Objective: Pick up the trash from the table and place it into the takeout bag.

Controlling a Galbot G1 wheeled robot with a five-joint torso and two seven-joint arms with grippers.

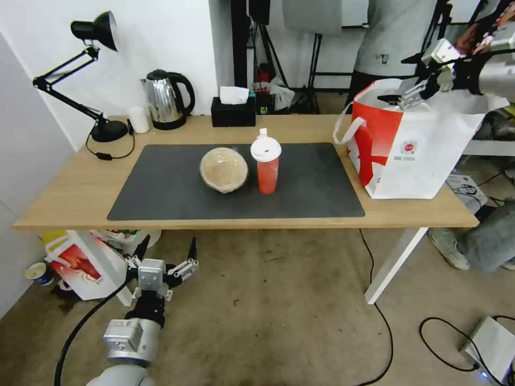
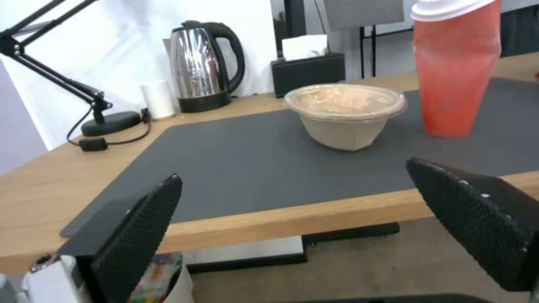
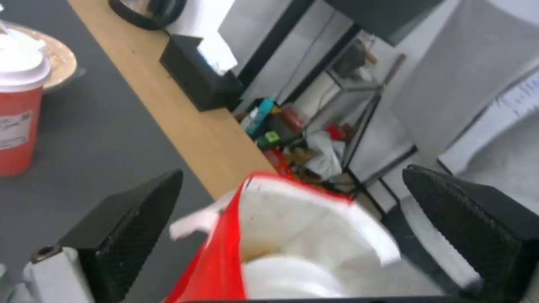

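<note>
Right gripper (image 1: 402, 88) above takeout bag (image 1: 413, 155) mouth, fingers apart, empty. Left gripper (image 1: 166, 249) low before table (image 1: 64, 198), spread too; beige bowl (image 1: 224, 169), red cup (image 1: 266, 161) on mat.

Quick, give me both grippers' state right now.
Left gripper: open, holding nothing, low in front of the table.
Right gripper: open, holding nothing, over the takeout bag.

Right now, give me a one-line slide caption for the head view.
Right gripper open over the takeout bag; beige bowl and red drink cup on the mat; left gripper open below the table.
</note>
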